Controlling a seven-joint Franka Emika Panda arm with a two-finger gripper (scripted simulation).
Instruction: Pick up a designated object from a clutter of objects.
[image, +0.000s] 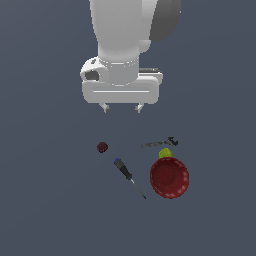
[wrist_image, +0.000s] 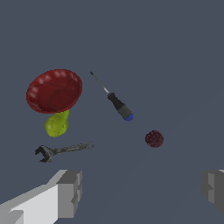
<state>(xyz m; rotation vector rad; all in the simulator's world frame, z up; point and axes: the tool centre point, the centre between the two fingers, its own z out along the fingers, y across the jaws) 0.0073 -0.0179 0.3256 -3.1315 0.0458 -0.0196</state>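
Note:
The dark red bowl (image: 169, 177) with a pale dotted rim lies on the grey floor at the exterior view's right; it also shows in the wrist view (wrist_image: 54, 91). A yellow-green pear (image: 165, 153) touches its far rim, also seen in the wrist view (wrist_image: 57, 124). A grey wrench (image: 160, 143), a blue-tipped black screwdriver (image: 128, 176) and a small dark red berry (image: 102, 147) lie around it. My gripper (image: 122, 108) hangs open and empty, well above the clutter and to the left of the bowl. Its fingers (wrist_image: 70, 192) frame the wrist view.
The wrench (wrist_image: 63, 150), screwdriver (wrist_image: 114, 100) and berry (wrist_image: 154, 138) are spread apart on the plain grey floor. No walls are in view.

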